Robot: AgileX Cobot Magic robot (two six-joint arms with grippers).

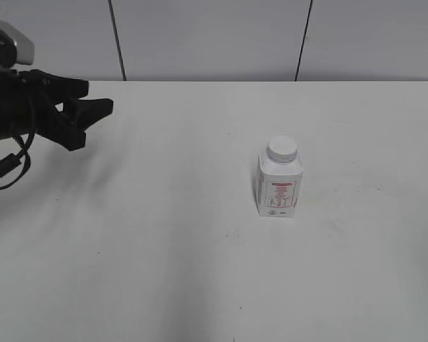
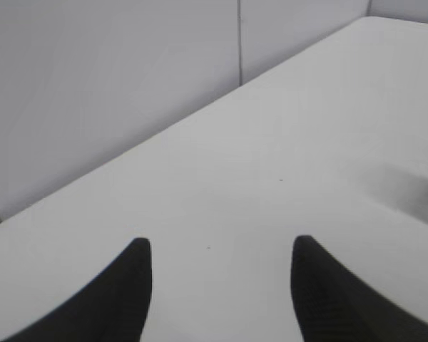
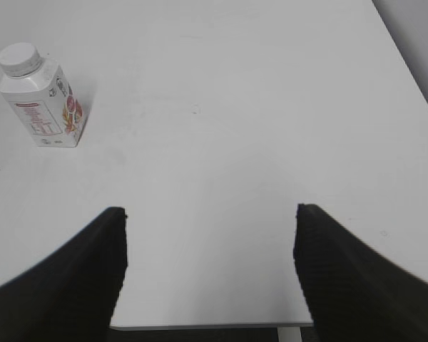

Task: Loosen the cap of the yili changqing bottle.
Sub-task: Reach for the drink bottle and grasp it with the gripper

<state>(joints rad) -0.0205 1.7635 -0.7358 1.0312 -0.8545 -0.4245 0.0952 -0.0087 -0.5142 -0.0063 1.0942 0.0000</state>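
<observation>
The yili changqing bottle (image 1: 279, 187) stands upright on the white table, right of centre, its red-printed label facing the camera. Its white cap (image 1: 282, 148) sits on the neck. The bottle also shows in the right wrist view (image 3: 44, 101) at the upper left, with the cap (image 3: 18, 58) on top. My left gripper (image 1: 89, 117) is open and empty above the table's far left, well away from the bottle; its jaws (image 2: 221, 246) frame bare table. My right gripper (image 3: 210, 214) is open and empty near the table's right edge, out of the exterior view.
The white table (image 1: 164, 235) runs back to a grey panelled wall (image 1: 214, 35). The table's right edge (image 3: 200, 326) shows in the right wrist view. A black cable (image 1: 11, 164) hangs from the left arm.
</observation>
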